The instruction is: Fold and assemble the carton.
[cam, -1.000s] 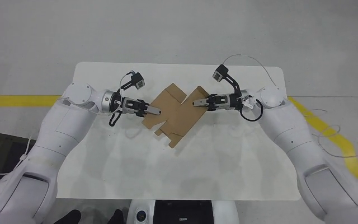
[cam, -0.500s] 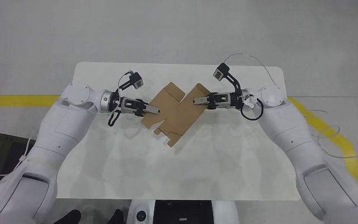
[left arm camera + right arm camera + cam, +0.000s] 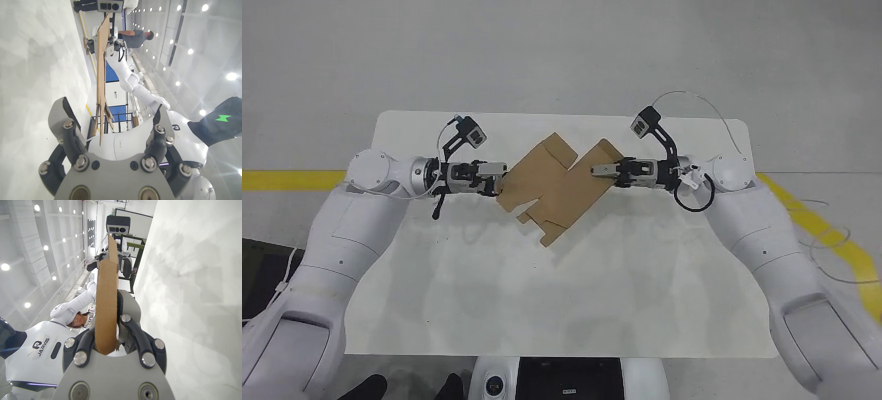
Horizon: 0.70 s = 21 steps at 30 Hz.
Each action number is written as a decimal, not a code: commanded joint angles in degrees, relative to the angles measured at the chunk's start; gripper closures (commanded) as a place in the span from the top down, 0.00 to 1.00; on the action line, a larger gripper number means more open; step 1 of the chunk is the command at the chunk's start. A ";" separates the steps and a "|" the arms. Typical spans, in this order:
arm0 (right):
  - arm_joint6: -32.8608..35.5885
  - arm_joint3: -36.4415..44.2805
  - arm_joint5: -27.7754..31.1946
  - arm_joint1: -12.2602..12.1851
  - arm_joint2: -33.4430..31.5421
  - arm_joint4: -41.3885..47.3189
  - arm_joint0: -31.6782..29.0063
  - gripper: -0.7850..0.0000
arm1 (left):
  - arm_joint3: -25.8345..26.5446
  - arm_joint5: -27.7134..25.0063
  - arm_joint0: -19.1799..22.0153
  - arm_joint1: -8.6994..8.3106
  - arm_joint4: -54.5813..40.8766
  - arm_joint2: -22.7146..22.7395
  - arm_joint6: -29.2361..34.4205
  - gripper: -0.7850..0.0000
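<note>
From the top view, the carton (image 3: 557, 190) is a flat, unfolded brown cardboard blank with notched flaps. It lies diagonally over the middle of the white worktop (image 3: 642, 290), nearer the far edge than the near one, with one end pointing at the far edge and the other toward the centre. The left gripper (image 3: 498, 178) comes in from the worktop's left side and sits right at the carton's left edge. The right gripper (image 3: 595, 170) comes in from the right side and meets the flap at the carton's far right corner. The two arms face each other across the sheet. In the left wrist view, the left gripper (image 3: 111, 115) is spread wide, and its two fingers (image 3: 66, 111) stand well apart. The carton (image 3: 100, 75) appears edge-on, running away from the camera, and its near end reaches into the gap between the fingers with neither pad pressed on it. The pale worktop (image 3: 37, 66) lies to one side of the sheet, and the cardboard is held up off it, though I cannot tell how far. In the right wrist view, the right gripper (image 3: 111, 308) is clamped on the carton (image 3: 106, 298). The flap runs straight out from between the jaws. One grey finger (image 3: 130, 308) is pressed against its face, and the other is hidden behind the cardboard. The worktop (image 3: 189, 275) stretches along the side of that finger.
</note>
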<state>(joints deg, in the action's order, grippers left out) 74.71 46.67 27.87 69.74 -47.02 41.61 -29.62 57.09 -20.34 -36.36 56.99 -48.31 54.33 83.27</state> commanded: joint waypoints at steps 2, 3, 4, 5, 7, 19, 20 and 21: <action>-3.06 0.98 -0.13 0.00 -0.58 -1.21 -0.53 0.00 | 0.09 0.08 -0.66 0.37 -1.15 0.38 -3.22 1.00; -4.37 1.37 -0.29 -0.02 -0.83 -1.57 -0.83 0.00 | 0.33 0.10 -0.93 0.51 -1.21 0.38 -4.37 1.00; -5.61 1.97 -0.48 -0.05 -1.09 -1.95 -1.14 0.00 | 0.66 0.19 -1.21 0.65 -1.42 0.38 -5.37 1.00; -6.85 2.64 -0.68 -0.09 -1.35 -2.35 -1.51 0.00 | 0.96 0.31 -1.54 0.78 -1.69 0.42 -6.40 1.00; -8.98 4.18 -1.21 -0.25 -1.86 -3.50 -2.29 0.00 | 1.49 0.22 -2.10 0.98 -1.83 0.65 -8.64 1.00; -19.46 13.64 -5.70 -1.99 -6.42 -11.44 -7.96 0.00 | 3.57 0.39 -5.72 1.18 -1.65 3.91 -16.85 1.00; -19.85 14.12 -5.92 -2.11 -6.82 -11.75 -8.41 0.00 | 3.78 0.60 -5.88 1.16 -1.60 4.20 -16.89 1.00; -20.32 14.47 -6.07 -2.23 -7.22 -12.11 -8.83 0.00 | 3.94 0.88 -6.02 1.14 -1.51 4.50 -16.94 1.00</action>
<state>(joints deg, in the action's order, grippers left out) 54.81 60.80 21.94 67.62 -53.84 29.80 -38.05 60.84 -19.75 -42.23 58.15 -49.93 58.54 66.35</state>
